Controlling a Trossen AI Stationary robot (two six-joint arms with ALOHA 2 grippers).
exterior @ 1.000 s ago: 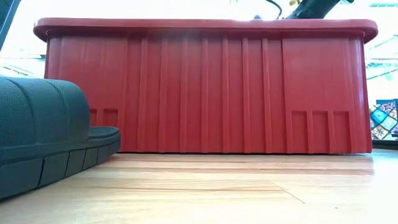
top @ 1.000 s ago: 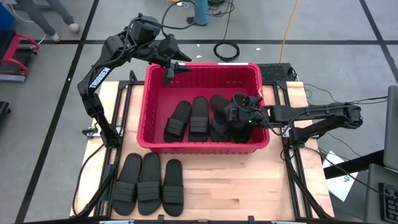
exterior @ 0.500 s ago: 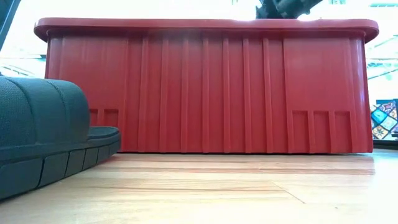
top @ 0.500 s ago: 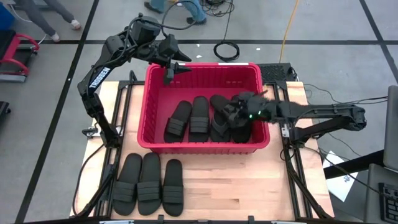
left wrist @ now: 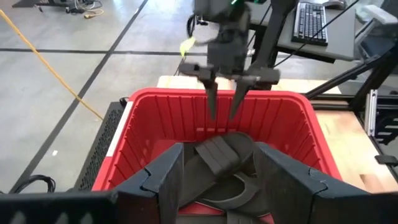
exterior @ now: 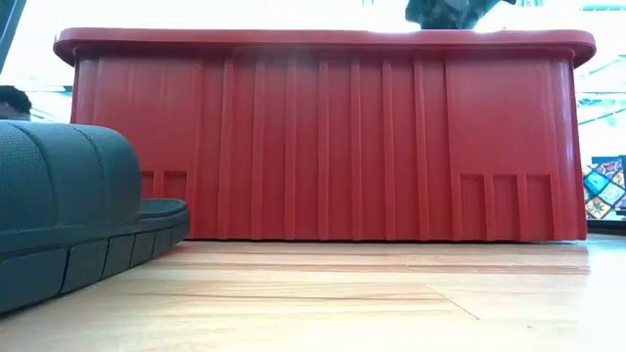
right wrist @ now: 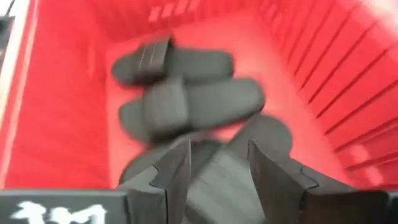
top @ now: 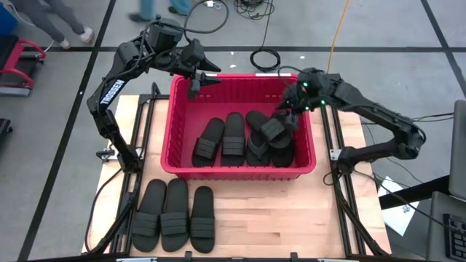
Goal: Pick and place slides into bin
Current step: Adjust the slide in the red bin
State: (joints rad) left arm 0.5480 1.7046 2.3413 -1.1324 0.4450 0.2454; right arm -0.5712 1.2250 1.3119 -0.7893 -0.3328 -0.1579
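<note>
The red bin stands on the wooden table, and its near wall fills the low view. Two slides lie flat side by side on its floor. More slides lie piled at its right end. Three slides lie in a row on the table near its front left. My right gripper hangs open above the pile, fingers pointing down and nothing between them. My left gripper waits open over the bin's far left corner.
One of the table's slides looms at the left of the low view. Bare wood lies in front of the bin. A cable coil lies on the floor beyond the table, and a person's legs pass at the far left.
My right gripper has risen from the pile of slides in the bin's right end and swung toward the bin's far right corner, rolling its wrist on the way. Its fingers keep the same gap. The slides stay in the bin.
</note>
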